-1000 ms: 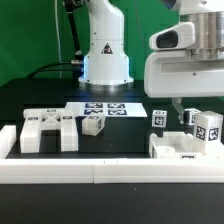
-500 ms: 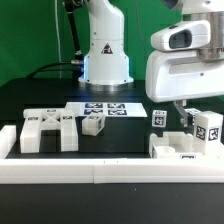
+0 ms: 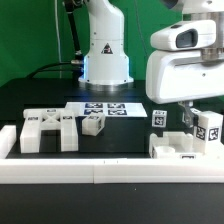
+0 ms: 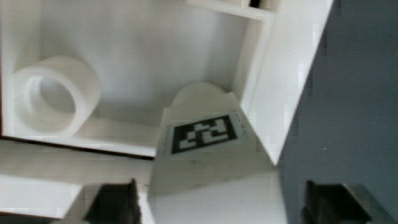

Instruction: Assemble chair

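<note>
The chair is in loose white tagged pieces. In the wrist view a tagged post (image 4: 210,135) runs between my dark fingers (image 4: 107,203), and my gripper (image 4: 222,205) is closing on it. Behind the post lies a white slab with a round hole (image 4: 54,95). In the exterior view my gripper (image 3: 190,114) hangs at the right, over the post (image 3: 207,128) and a flat slab (image 3: 178,151). An H-shaped piece (image 3: 46,130) and a small cube (image 3: 93,124) lie at the left. Another cube (image 3: 158,118) sits beside the hand.
The marker board (image 3: 106,108) lies flat at the back middle, in front of the arm's white base (image 3: 105,55). A long white border rail (image 3: 100,174) runs along the front edge. Black tabletop shows between the left pieces and the right ones.
The hand has turned in place. The pieces on the table have not moved.
</note>
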`<state>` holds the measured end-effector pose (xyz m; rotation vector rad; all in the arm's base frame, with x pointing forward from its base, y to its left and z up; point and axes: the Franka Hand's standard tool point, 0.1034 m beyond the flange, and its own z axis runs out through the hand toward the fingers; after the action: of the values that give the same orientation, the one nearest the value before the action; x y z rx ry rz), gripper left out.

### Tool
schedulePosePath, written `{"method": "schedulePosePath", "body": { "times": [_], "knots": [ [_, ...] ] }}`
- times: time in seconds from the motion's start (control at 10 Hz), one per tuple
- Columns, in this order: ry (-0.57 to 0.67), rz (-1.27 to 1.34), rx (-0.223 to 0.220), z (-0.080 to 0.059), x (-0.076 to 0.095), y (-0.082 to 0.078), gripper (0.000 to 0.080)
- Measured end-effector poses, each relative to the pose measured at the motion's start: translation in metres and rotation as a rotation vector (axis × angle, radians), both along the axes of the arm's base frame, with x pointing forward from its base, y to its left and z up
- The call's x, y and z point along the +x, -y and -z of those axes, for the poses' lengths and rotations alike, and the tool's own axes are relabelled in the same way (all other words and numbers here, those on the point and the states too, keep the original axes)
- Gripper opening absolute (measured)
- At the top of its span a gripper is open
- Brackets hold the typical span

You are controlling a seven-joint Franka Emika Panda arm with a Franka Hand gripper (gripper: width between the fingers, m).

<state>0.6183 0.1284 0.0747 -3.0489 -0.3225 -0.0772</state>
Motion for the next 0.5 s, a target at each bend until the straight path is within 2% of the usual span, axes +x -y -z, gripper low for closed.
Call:
{"method": "schedulePosePath", "body": {
  "times": [0.1, 0.2, 0.5],
  "knots": [
    [-0.001, 0.019, 0.0, -0.0001, 0.0003, 0.0012, 0.0359],
    [-0.003, 0.042, 0.002, -0.0001, 0.0003, 0.001, 0.0291],
    [-0.023, 0.325, 0.015, -0.0002, 0.0009, 0.0018, 0.0291]
  ]
}}
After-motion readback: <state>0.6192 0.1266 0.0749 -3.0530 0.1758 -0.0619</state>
